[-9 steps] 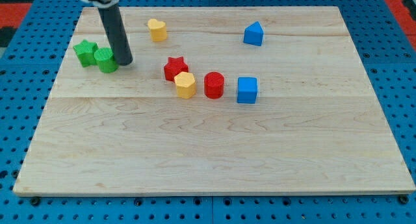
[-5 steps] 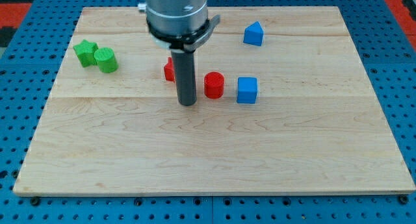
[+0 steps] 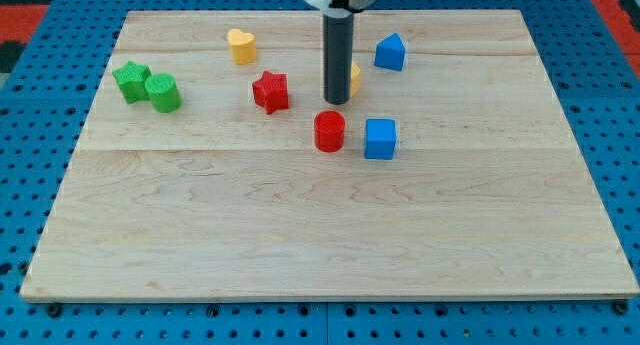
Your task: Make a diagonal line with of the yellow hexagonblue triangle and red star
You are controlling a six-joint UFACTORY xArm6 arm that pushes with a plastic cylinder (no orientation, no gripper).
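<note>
My tip (image 3: 336, 101) rests on the board just left of the yellow hexagon (image 3: 354, 78), which the rod mostly hides. The red star (image 3: 270, 91) lies to the left of the tip, apart from it. The blue triangle (image 3: 390, 52) sits up and to the right of the hexagon, near the view's top. The hexagon lies between the star and the triangle.
A red cylinder (image 3: 329, 131) and a blue cube (image 3: 380, 139) lie just below the tip. A yellow heart (image 3: 240, 46) is at the upper left. A green star (image 3: 130, 81) and green cylinder (image 3: 164, 92) sit by the board's left edge.
The tip swept from the green blocks to the board's middle, then up and right. The yellow hexagon moved from beside the red star to near the blue triangle. The red star shifted slightly up.
</note>
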